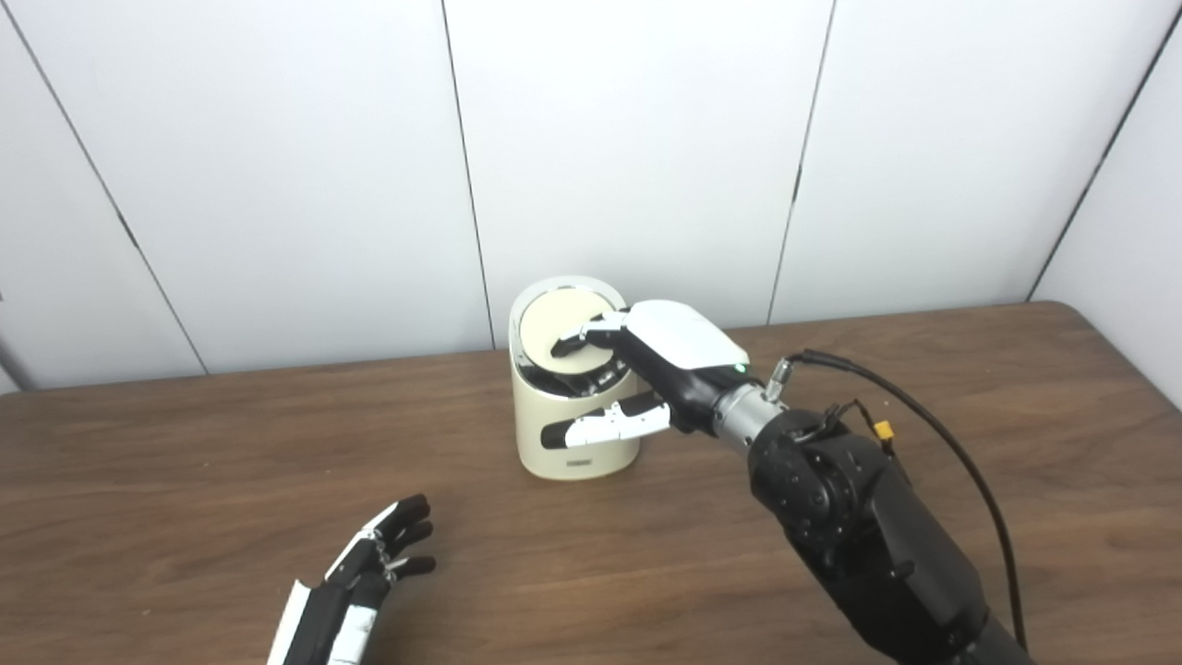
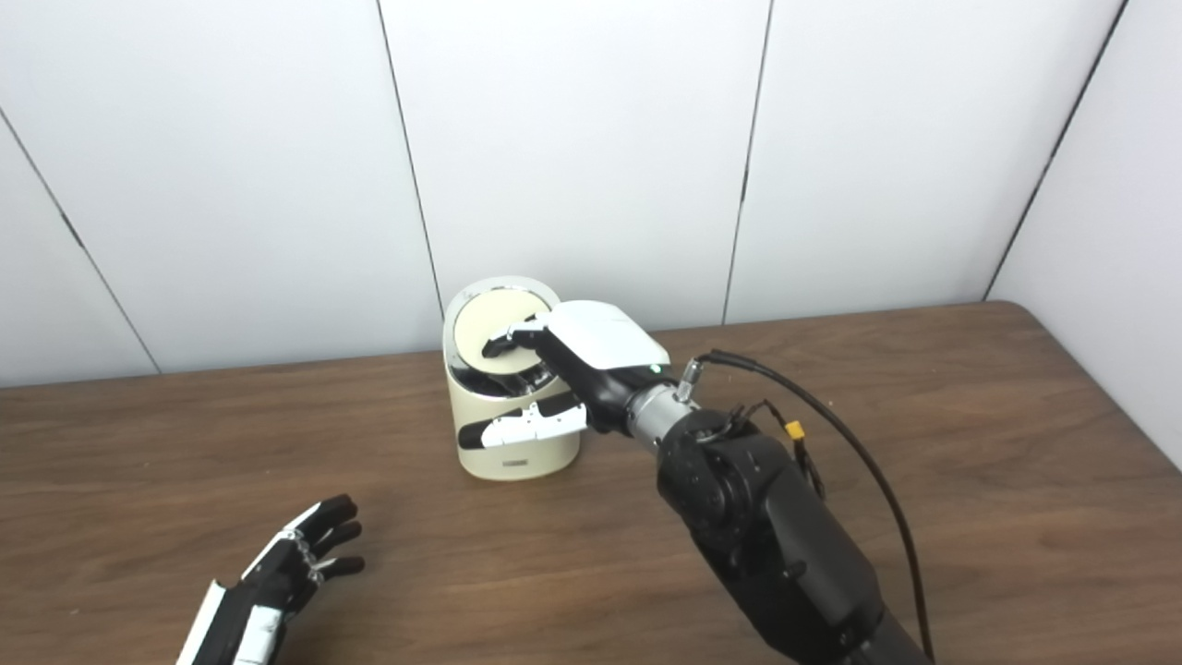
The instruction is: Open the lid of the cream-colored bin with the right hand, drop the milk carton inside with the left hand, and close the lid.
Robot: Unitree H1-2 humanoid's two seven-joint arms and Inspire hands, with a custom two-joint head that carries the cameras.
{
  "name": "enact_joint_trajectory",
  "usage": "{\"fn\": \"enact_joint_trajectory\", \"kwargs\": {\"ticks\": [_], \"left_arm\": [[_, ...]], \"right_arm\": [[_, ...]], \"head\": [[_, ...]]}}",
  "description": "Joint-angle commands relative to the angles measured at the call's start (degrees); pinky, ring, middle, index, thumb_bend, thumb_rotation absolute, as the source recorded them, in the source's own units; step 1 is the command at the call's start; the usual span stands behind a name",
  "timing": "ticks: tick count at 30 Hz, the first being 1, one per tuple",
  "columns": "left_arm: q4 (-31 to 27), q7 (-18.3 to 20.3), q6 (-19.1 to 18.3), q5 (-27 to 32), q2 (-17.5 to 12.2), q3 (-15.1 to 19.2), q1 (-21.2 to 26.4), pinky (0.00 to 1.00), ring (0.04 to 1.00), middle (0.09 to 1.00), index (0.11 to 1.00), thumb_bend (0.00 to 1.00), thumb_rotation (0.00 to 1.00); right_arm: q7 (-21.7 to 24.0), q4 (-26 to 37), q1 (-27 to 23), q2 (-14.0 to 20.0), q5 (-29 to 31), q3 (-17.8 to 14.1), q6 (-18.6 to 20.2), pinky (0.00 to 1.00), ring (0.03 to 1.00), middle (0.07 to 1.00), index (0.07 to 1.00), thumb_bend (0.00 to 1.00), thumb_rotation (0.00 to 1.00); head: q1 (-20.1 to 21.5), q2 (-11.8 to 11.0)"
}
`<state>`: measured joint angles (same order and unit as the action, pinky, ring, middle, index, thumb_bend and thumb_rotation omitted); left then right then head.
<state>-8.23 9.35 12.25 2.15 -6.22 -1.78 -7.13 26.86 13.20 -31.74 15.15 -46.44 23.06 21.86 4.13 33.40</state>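
The cream-colored bin [image 1: 545, 454] stands on the table near the back wall. Its round lid [image 1: 545, 325], with a chrome rim, is tilted up and shows a dark gap below it. My right hand [image 1: 667, 356] reaches in from the right. Its fingers [image 1: 591, 331] lie against the lid's face, and its thumb [image 1: 614, 423] stretches across the front of the bin body, apart from them. My left hand [image 1: 371, 565] is open and empty, well above the table at the front left. No milk carton is in view.
The brown wooden table [image 1: 923, 443] runs to white wall panels close behind the bin. Its right edge [image 1: 1131, 356] slants along the right side. A black cable [image 1: 960, 462] loops off my right forearm.
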Motion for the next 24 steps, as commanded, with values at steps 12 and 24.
{"fn": "enact_joint_trajectory", "kwargs": {"ticks": [12, 24], "left_arm": [[-0.5, -0.3, 0.7, -0.1, 0.2, -0.5, -0.8, 0.75, 0.857, 0.882, 0.894, 0.72, 0.93], [2.2, -1.8, 6.4, -3.3, 0.6, -0.4, 0.0, 0.71, 0.835, 0.871, 0.891, 0.64, 0.89]], "right_arm": [[4.2, -1.4, 2.4, -0.1, -0.5, 1.5, 3.2, 0.98, 0.926, 0.829, 0.791, 0.71, 0.86], [-18.2, 1.6, 9.2, -5.1, 7.6, -8.7, -11.6, 0.91, 0.938, 0.939, 0.917, 0.61, 0.71]], "head": [[0.3, -0.2], [-0.2, -0.6]]}}
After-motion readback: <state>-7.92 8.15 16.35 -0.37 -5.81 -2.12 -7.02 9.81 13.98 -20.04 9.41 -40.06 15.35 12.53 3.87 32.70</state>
